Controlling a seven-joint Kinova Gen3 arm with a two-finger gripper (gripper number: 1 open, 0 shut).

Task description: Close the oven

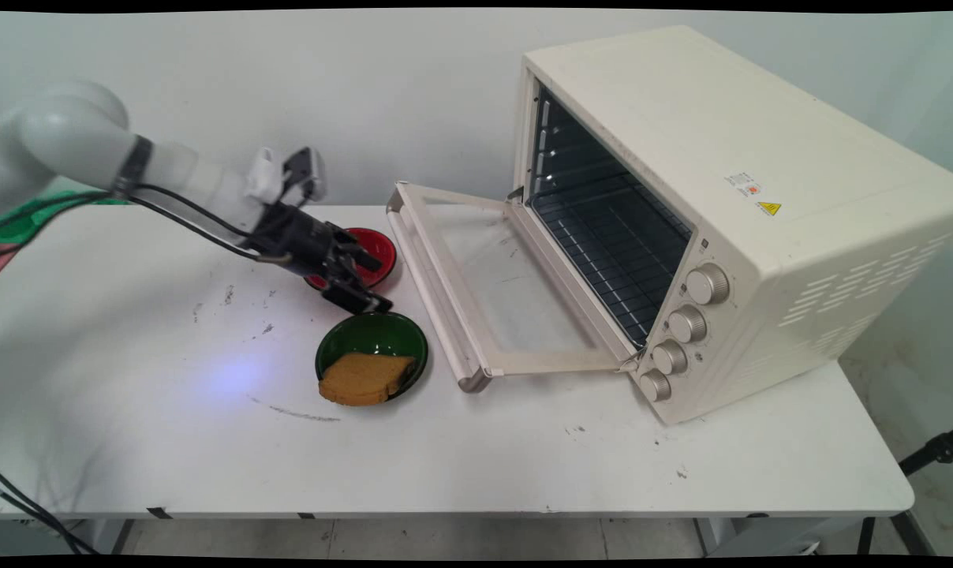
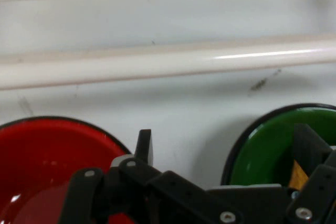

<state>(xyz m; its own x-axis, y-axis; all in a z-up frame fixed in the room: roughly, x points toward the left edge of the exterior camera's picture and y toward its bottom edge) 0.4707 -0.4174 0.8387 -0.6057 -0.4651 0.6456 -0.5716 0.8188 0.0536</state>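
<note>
End effector (image 1: 364,285) spread apart, empty, low between red bowl (image 1: 370,251) and green bowl (image 1: 375,341); bread (image 1: 364,379) sits in green; oven (image 1: 705,205) door (image 1: 484,284) open, rack bare.

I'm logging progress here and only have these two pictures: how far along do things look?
Done: the oven door is folded fully open, its rack bare. In hand: nothing; the gripper is open, hanging between the red bowl and the green bowl. Left: shutting the oven door; the bread already lies in the green bowl, and nothing is in the oven.
</note>
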